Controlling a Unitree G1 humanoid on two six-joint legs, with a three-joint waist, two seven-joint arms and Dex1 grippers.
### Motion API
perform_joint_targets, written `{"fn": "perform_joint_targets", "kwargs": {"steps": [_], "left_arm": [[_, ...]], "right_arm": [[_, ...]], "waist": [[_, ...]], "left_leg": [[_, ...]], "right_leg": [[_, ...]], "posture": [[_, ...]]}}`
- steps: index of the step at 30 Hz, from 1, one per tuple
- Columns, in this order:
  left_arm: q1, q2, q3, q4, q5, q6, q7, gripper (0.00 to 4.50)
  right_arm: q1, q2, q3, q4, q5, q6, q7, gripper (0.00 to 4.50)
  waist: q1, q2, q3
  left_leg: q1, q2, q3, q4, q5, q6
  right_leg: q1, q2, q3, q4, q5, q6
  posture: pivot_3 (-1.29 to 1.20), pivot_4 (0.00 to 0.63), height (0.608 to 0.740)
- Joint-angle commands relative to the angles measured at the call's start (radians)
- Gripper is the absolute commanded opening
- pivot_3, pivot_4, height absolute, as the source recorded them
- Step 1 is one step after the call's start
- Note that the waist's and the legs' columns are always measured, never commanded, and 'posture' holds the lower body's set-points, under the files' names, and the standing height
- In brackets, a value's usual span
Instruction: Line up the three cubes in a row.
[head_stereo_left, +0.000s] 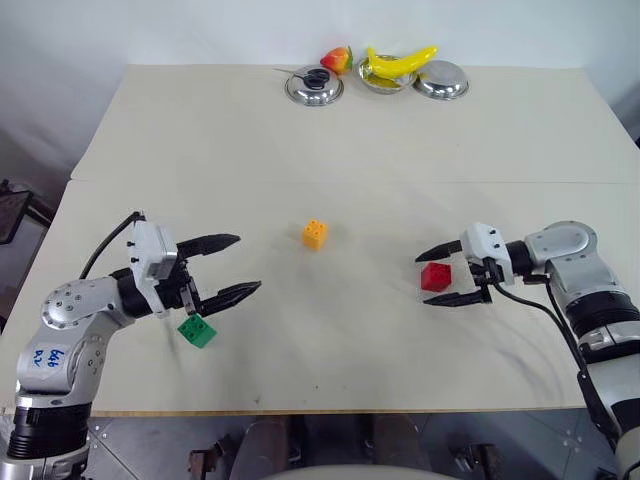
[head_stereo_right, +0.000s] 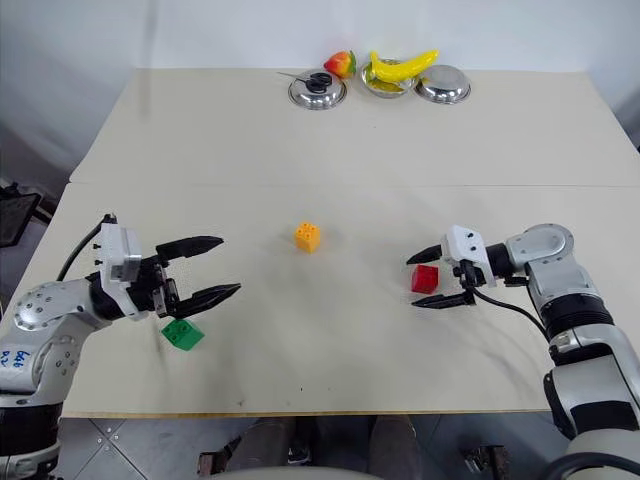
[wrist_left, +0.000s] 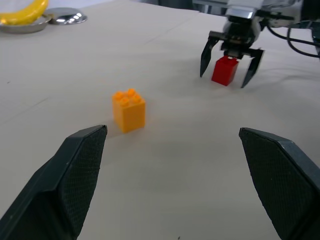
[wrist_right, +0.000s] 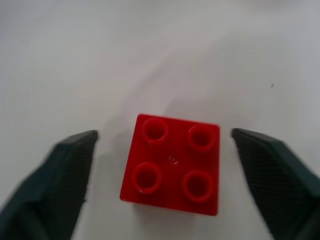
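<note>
With the right gripper (head_stereo_left: 447, 276) spread apart around the small red studded plastic cube (head_stereo_left: 435, 276), lifting straight up, touching neither side, looks best, while the left gripper (head_stereo_left: 226, 268) hangs apart.

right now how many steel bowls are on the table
3, in a row along the table's far edge: the left bowl holds something dark, the middle bowl carries the banana, the right bowl looks empty. None appears hidden.
</note>
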Motion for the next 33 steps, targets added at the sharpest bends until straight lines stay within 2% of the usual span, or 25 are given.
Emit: {"fn": "perform_joint_targets", "kwargs": {"steps": [1,4,8,12,15,20,24,28,33], "left_arm": [[0.035,0.012,0.068,0.018,-0.011,-0.04,-0.008,4.5],[0.113,0.018,0.165,0.075,-0.018,-0.076,-0.026,4.5],[0.226,0.02,0.312,0.163,-0.033,-0.109,-0.04,4.5],[0.321,0.035,0.406,0.262,-0.021,-0.129,-0.063,4.5],[0.389,0.049,0.446,0.332,-0.012,-0.152,-0.099,4.5],[0.492,0.065,0.479,0.354,0.003,-0.194,-0.159,4.5],[0.53,0.056,0.47,0.339,-0.001,-0.229,-0.198,4.5],[0.573,0.036,0.4,0.186,-0.018,-0.232,-0.249,4.5],[0.536,-0.014,0.255,0.009,0.017,-0.212,-0.168,4.5]], "right_arm": [[-0.024,-0.04,-0.088,-0.1,0.11,0.023,0.057,4.49],[0.077,-0.073,-0.181,-0.276,0.268,0.108,0.057,4.49],[0.28,-0.076,-0.316,-0.502,0.37,0.225,0.023,4.49],[0.471,-0.035,-0.392,-0.734,0.432,0.301,-0.057,4.49],[0.583,0.001,-0.406,-0.837,0.416,0.298,-0.059,4.49],[0.66,0.043,-0.422,-0.823,0.374,0.183,0.033,4.49],[0.662,0.043,-0.434,-0.749,0.394,0.11,0.057,4.49],[0.655,-0.007,-0.418,-0.686,0.395,0.075,0.057,4.49],[0.674,-0.094,-0.408,-0.585,0.393,0.003,0.057,4.49]], "waist": [[0.0,0.0,0.0],[0.001,0.0,0.0],[0.005,-0.001,0.0],[0.011,-0.002,0.0],[0.016,-0.002,0.0],[0.022,-0.004,0.0],[0.026,-0.005,0.0],[0.026,-0.005,0.0],[0.025,-0.005,0.0]], "left_leg": [[0.0,0.0,0.0,0.0,0.0,0.0],[0.0,0.0,-0.001,0.0,0.0,0.0],[0.0,0.002,-0.003,0.0,-0.002,-0.002],[-0.001,0.0,-0.003,0.0,-0.002,-0.001],[0.0,0.001,-0.002,0.0,-0.002,-0.001],[0.001,0.001,-0.001,0.0,-0.004,-0.002],[0.002,0.001,-0.001,0.0,-0.005,-0.001],[0.002,0.001,-0.001,0.0,-0.007,-0.004],[0.002,0.001,-0.001,0.0,-0.006,-0.002]], "right_leg": [[0.0,0.0,0.0,0.0,0.0,0.0],[0.0,0.0,-0.001,0.0,0.0,0.0],[0.001,0.0,-0.006,0.0,-0.001,-0.002],[0.001,-0.002,-0.007,0.0,-0.001,-0.002],[0.001,-0.003,-0.007,0.0,-0.001,-0.002],[0.0,-0.003,-0.006,0.0,-0.001,-0.002],[0.0,-0.004,-0.006,0.0,-0.001,-0.002],[0.0,-0.006,-0.006,0.0,-0.001,-0.003],[0.001,-0.006,-0.006,0.0,-0.002,-0.003]], "posture": [[0.0,0.15,0.74],[0.0,0.15,0.74],[0.0,0.15,0.74],[0.0,0.15,0.74],[0.0,0.15,0.74],[0.0,0.15,0.74],[0.0,0.15,0.74],[0.0,0.15,0.74],[0.0,0.15,0.74]]}}
